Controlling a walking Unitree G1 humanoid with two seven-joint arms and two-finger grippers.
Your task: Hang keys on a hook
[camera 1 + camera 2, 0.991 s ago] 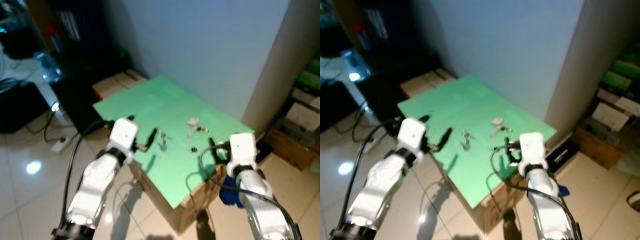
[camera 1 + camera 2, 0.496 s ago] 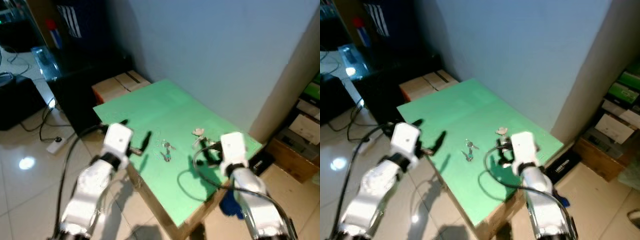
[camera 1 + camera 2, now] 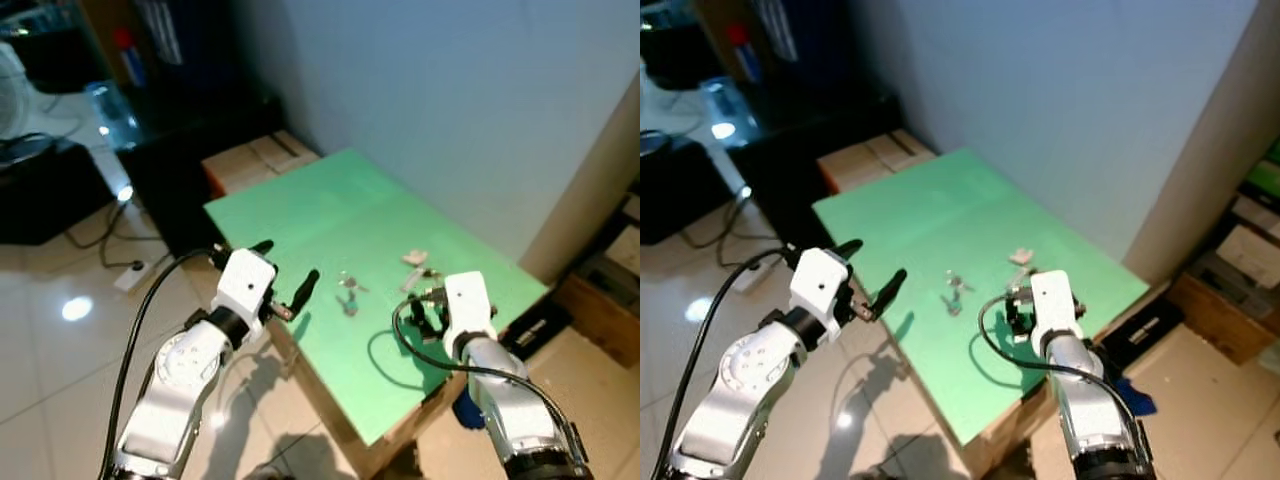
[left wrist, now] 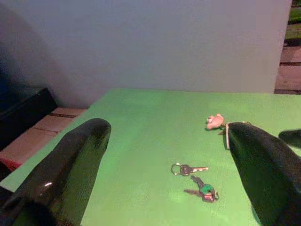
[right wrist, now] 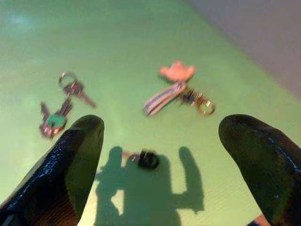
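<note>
On the green bench: keys lie loose.
Left hand and right hand both spread wide, holding nothing.

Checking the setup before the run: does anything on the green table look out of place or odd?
Mostly scattered rather than damaged. Several keys lie loose on the green table, apart from the pink-charm strap and a small black piece. I can't make out any hook. Both grippers, left and right, hover open.

Green table w/ keys, keychain.
</note>
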